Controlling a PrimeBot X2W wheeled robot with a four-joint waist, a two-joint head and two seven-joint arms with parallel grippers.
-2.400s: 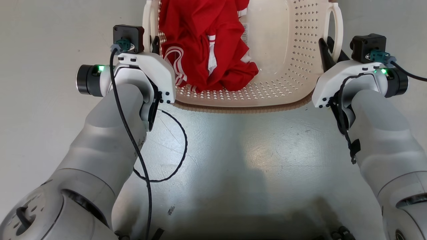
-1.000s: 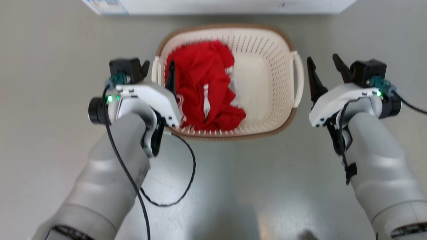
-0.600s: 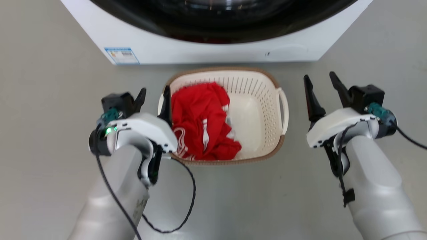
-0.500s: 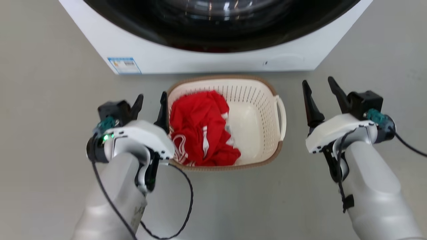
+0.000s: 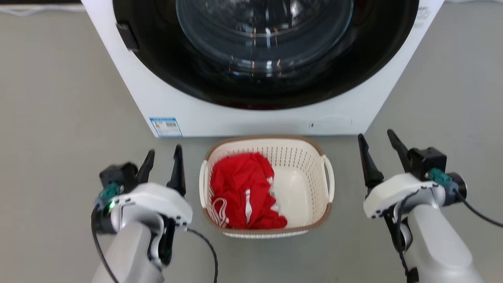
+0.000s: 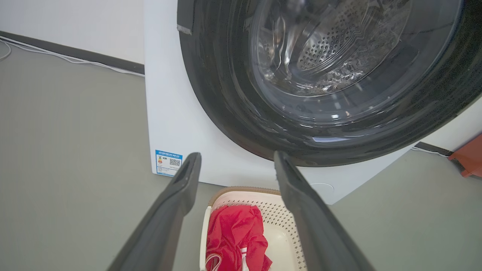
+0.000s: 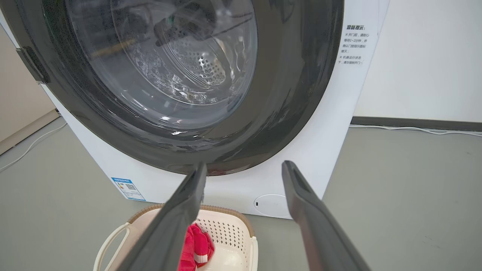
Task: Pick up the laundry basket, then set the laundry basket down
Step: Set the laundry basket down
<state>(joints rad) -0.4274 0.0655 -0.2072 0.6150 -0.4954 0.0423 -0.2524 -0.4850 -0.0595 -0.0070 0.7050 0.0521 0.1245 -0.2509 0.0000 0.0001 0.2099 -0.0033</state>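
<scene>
the basket [image 5: 310, 169] stands on the floor [image 5: 59, 118], just near of the washer [image 5: 235, 118], with a red garment [image 5: 239, 188] heaped in its left half. it lies between the two arms. its left handle [image 5: 202, 184] faces the left gripper [image 5: 165, 151] and its right handle [image 5: 330, 182] faces the right gripper [image 5: 374, 136]. both grippers are spread wide and hold nothing, fingers pointing far toward the washer. neither touches the basket.

the left gripper is the nearer: its inner finger sits just beside the left handle, while the right gripper stands apart from the right handle. both wrist views look down onto the basket, so the grippers seem to hang above rim height, though that is hard to judge. the basket's long axis probably runs left to right, handle to handle. a lift would call for each gripper to come inward and down onto its own handle.
</scene>
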